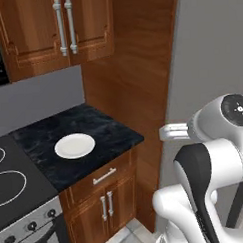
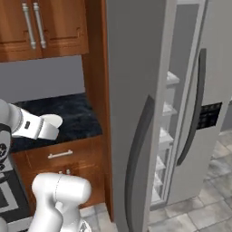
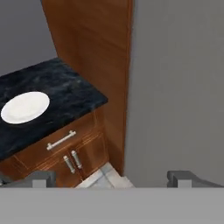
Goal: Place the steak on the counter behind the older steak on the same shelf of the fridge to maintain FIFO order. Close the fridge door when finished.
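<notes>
Frankly, I cannot tell where the steak is. The white plate point(image 1: 74, 145) on the counter point(image 1: 111, 131), just to the left of the fridge point(image 2: 131, 68), has a bare top, and I see no meat on the black stone around it. My claw point(image 3: 111, 177) is released, its two fingertips spread wide with nothing between them, and it is aimed at the wooden panel that stands against the fridge's left side.

Going by that, I judge the carrying part to be over, or else the steak sits somewhere I cannot make out. Through the narrow gap in the fridge front I see the edges of several white shelves, one being the shelf point(image 2: 172, 79) near the top. The gap is too slim to show what lies on any of them.

The fridge door point(image 2: 213, 81) to the left of that gap stands ajar, its long dark handle point(image 2: 195, 108) facing me. I reckon the step in hand is the closing. The next move calls for swinging the arm to the outer face of that door and pushing it flat.

A dark panel point(image 2: 209, 115) sits on the other door, but any writing on it is too small to read. I see no brands or labels elsewhere.
</notes>
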Controlling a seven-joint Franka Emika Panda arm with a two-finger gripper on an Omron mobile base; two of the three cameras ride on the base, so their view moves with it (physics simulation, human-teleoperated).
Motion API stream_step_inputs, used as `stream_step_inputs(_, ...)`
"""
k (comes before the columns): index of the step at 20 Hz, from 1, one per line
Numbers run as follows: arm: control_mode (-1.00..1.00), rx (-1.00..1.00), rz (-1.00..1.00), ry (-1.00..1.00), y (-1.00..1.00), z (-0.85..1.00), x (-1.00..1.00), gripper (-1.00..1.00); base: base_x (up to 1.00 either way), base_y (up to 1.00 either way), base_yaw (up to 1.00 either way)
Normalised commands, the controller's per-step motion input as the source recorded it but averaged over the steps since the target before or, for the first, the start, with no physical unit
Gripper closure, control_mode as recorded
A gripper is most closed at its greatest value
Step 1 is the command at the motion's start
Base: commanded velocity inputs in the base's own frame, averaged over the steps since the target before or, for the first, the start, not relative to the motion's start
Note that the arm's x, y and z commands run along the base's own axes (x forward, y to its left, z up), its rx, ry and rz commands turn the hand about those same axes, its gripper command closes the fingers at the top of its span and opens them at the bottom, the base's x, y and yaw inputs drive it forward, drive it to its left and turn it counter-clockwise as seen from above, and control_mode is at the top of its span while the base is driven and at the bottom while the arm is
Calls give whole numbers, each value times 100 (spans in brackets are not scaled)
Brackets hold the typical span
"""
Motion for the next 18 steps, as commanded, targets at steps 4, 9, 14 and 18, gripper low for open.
stream_step_inputs(4,100,0,0,0,0,0,0,-100,39,30,-59)
stream_step_inputs(9,100,0,0,0,0,0,0,-100,31,21,-43)
stream_step_inputs(14,100,0,0,0,0,0,0,-100,7,0,-10)
stream_step_inputs(18,100,0,0,0,0,0,0,-100,19,0,0)
